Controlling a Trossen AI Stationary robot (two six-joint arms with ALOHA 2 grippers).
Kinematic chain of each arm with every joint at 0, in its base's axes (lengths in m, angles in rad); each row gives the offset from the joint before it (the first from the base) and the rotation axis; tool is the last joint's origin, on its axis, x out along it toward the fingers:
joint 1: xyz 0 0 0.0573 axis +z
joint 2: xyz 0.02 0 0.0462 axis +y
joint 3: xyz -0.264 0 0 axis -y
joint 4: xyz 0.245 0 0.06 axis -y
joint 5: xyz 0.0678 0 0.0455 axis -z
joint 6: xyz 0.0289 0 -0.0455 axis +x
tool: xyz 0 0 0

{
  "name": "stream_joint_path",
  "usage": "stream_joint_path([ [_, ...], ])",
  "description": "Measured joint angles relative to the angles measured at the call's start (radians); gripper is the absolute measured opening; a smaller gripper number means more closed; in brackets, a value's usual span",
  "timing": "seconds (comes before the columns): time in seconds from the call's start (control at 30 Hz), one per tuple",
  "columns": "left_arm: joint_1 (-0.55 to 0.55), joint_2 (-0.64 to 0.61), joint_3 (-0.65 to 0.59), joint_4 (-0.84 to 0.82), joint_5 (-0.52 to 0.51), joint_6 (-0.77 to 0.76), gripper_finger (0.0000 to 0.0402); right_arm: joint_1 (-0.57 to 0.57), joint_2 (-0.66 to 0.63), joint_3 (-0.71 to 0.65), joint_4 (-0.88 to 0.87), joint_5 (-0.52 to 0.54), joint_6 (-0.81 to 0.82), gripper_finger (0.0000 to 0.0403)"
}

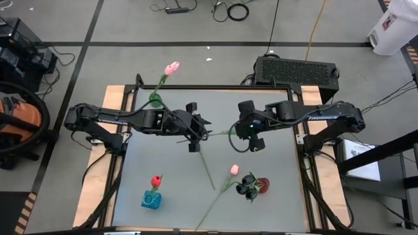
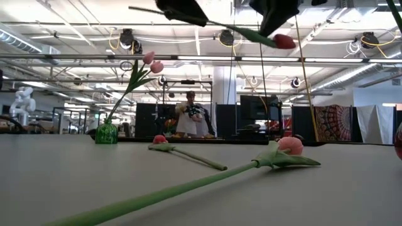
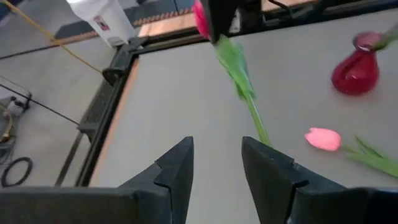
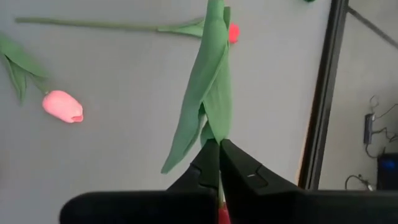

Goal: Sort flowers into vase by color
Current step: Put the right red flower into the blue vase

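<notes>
Holding: right gripper [image 4: 219, 163] has its jaws pressed together on a red tulip [image 4: 211, 87], pinching the stem just under the head — a sliver of red shows between the fingers [image 4: 245, 177] in the right wrist view.
Position: the held flower hangs above mid-table, between the two arms, its stem pointing toward the left gripper [image 1: 194, 132].
Left gripper: jaws spread and empty, the stem passing out of sight behind the right finger in the left wrist view.
Loose flowers: a pink tulip [image 1: 234, 170] and a red one lie flat on the table [image 1: 170, 176].
Sorted so far: two pink ones stand in the green vase [image 1: 155, 99], a red one in the blue vase [image 1: 151, 199], dark heads in the red vase [image 1: 261, 185].
Handling: likely very light and thin — the stem looks bendy, so it may droop or swing when held at one end.
Surface: smooth plastic-like stem, probably prone to twisting in the pinch.
Where to grip: mid-stem below the leaf seems best for steering the tip into a narrow neck.
Avoid: squeezing the head or the soft leaf, which gives little hold.
</notes>
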Motion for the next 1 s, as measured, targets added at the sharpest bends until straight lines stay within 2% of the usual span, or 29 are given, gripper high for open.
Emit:
stream_joint_path([
  [0.23, 0.017, 0.012, 0.062, 0.020, 0.023, -0.003, 0.0144, 0.000, 0.066, 0.000, -0.034, 0.003, 0.009, 0.0000],
  [0.4, 0.017, 0.013, 0.071, 0.018, 0.125, -0.025, 0.0144, 0.000, 0.087, 0.000, -0.023, 0.008, -0.017, 0.0000],
  [1.0, 0.016, 0.140, 0.071, -0.058, 0.175, -0.064, 0.0144, 0.000, 0.087, 0.000, 0.042, 0.010, -0.043, 0.0000],
])
